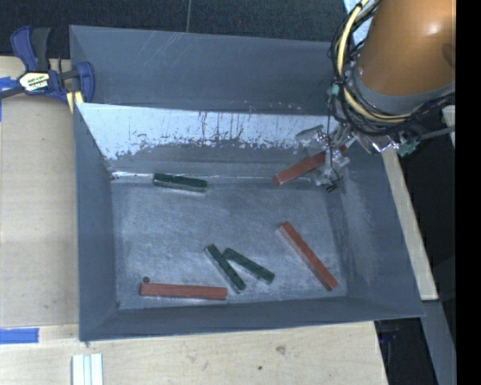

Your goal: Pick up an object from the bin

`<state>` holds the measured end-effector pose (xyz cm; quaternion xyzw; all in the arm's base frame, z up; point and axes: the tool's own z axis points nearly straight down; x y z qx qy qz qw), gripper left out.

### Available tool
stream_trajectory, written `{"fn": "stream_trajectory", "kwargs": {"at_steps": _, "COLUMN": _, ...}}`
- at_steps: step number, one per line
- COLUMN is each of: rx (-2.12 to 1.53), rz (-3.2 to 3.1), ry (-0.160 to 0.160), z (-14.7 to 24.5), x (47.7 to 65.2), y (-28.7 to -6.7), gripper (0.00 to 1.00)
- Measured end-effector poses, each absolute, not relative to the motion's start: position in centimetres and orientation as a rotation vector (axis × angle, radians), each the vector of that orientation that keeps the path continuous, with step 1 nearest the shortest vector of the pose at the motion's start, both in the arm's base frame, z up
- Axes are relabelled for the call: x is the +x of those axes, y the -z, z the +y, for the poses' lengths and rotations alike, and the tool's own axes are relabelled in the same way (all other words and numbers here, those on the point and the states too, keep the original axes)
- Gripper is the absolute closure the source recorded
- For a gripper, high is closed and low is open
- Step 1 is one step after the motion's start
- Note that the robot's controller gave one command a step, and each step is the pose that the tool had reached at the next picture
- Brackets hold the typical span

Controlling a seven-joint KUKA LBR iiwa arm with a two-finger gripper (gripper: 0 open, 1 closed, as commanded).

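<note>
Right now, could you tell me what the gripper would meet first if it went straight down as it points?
Probably the red-brown stick at the back right of the bin: its right end lies at the tip of the gripper. Depth is unclear; they may touch already.

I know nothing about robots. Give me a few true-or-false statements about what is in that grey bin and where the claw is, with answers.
1. The bin has three reddish bars in it. True: the back right reddish bar, the right reddish bar and the front left reddish bar.
2. The gripper is over the bin's left side. False: it is at the back right, at one end of the back right reddish bar.
3. Two dark green bars lie touching near the front middle. True.
4. The back left dark green bar rests on a reddish one. False: it lies alone.
</note>
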<state>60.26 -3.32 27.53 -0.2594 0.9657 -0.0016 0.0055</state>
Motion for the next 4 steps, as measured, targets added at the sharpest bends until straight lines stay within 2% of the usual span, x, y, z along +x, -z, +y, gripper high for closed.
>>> {"fn": "stream_trajectory", "kwargs": {"at_steps": 1, "rx": -0.810, "rz": 3.031, "ry": 0.000, "z": -3.3, "x": 60.1, "y": -27.2, "gripper": 0.00}}
{"fn": "stream_trajectory", "kwargs": {"at_steps": 2, "rx": -0.551, "rz": 3.098, "ry": -0.004, "z": 0.7, "x": 55.2, "y": -17.4, "gripper": 0.00}}
{"fn": "stream_trajectory", "kwargs": {"at_steps": 3, "rx": -1.003, "rz": 2.980, "ry": -0.001, "z": 0.2, "x": 57.6, "y": -7.6, "gripper": 0.00}}
{"fn": "stream_trajectory", "kwargs": {"at_steps": 4, "rx": -0.997, "rz": 2.977, "ry": 0.001, "z": 0.2, "x": 57.8, "y": -8.0, "gripper": 1.00}}
